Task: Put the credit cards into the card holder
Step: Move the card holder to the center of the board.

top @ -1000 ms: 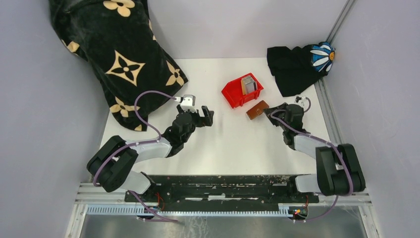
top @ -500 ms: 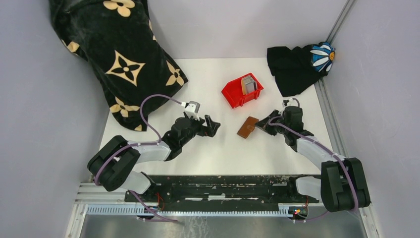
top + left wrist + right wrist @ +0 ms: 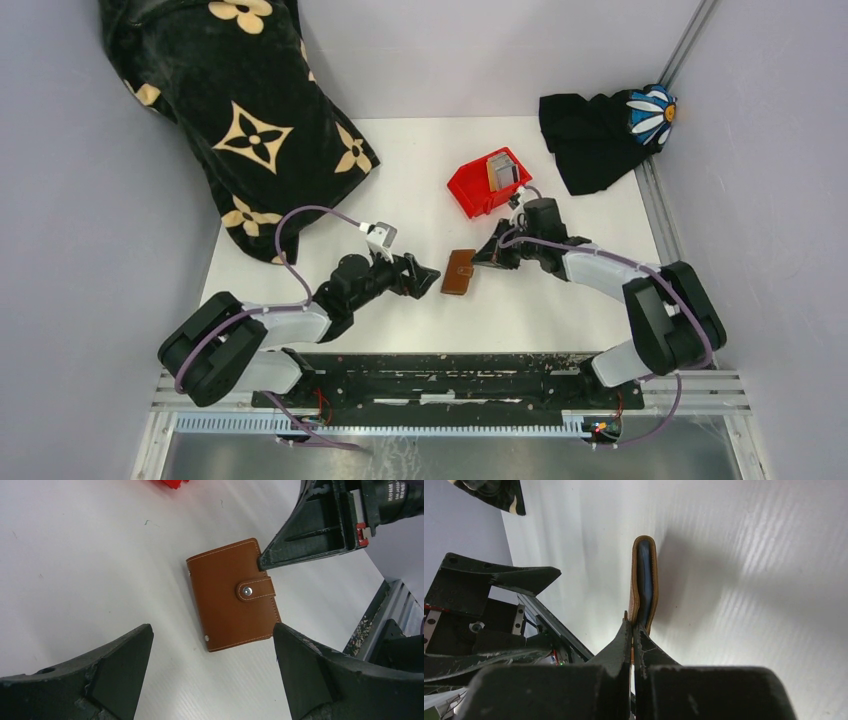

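Card holder (image 3: 232, 595) held up off the table, just ahead of your left gripper (image 3: 428, 277) | jaws spread across its width | right gripper (image 3: 487, 257) pressed together, gripping its edge

No words or numbers can be read anywhere. The only writing is some tiny white print on the black body of the right gripper (image 3: 263, 562), at the top right of the left wrist view, and it is too small and cut off to make out. The big black cloth (image 3: 230, 110) has tan flower and star shapes on it, and the small black cloth (image 3: 590, 145) has a white and blue daisy (image 3: 652, 112).
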Motion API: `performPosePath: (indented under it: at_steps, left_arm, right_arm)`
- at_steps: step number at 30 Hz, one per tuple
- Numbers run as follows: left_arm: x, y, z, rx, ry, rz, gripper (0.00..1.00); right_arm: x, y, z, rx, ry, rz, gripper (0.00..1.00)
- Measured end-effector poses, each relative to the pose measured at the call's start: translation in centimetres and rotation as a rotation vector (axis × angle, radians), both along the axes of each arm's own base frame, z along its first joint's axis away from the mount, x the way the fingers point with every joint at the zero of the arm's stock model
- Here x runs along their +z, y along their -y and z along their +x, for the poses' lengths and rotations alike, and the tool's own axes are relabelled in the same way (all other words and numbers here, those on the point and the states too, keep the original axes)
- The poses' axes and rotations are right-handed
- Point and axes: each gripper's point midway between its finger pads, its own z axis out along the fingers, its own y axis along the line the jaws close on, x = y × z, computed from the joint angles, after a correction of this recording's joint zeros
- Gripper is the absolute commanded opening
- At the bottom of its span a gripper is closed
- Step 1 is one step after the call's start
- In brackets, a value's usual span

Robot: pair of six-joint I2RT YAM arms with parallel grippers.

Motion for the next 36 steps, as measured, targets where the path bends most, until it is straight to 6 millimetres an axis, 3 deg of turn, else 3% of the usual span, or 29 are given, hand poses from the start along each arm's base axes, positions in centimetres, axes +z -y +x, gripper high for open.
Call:
performPosePath:
  at_steps: [11,16,27,28,29,30,33,36]
  left_arm:
    - [-2.9,-0.9,-1.2,-0.001,-0.050,0.034,0.87]
    - [-4.7,-0.6,-0.9,0.000,-0.100,0.059,0.78]
    - [-6.8,0.3,-0.2,0.005,-0.153,0.068,0.65]
    - [-6.8,0.4,-0.1,0.002,-0.154,0.064,0.64]
    - [-6.8,0.5,-0.1,0.001,-0.155,0.061,0.63]
    - [-6.8,0.7,-0.1,-0.003,-0.156,0.057,0.61]
    - [-6.9,0.9,0.1,-0.006,-0.157,0.053,0.57]
    - [-7.0,1.0,0.2,-0.008,-0.157,0.051,0.53]
  right_arm:
    - [-2.9,-4.3,0.8,0.135,-0.055,-0.054,0.01]
    - [-3.7,-4.7,0.9,0.166,-0.048,-0.108,0.10]
    - [-4.6,-2.0,2.2,0.159,0.055,-0.350,0.60]
    - [-4.5,-1.8,2.3,0.158,0.070,-0.371,0.72]
    - [-4.3,-1.5,2.3,0.159,0.088,-0.397,0.92]
    - [-4.0,-1.4,2.4,0.158,0.104,-0.415,1.00]
    - [-2.6,-0.9,2.4,0.165,0.188,-0.507,0.99]
    - [0.4,-1.0,2.1,0.172,0.345,-0.625,1.00]
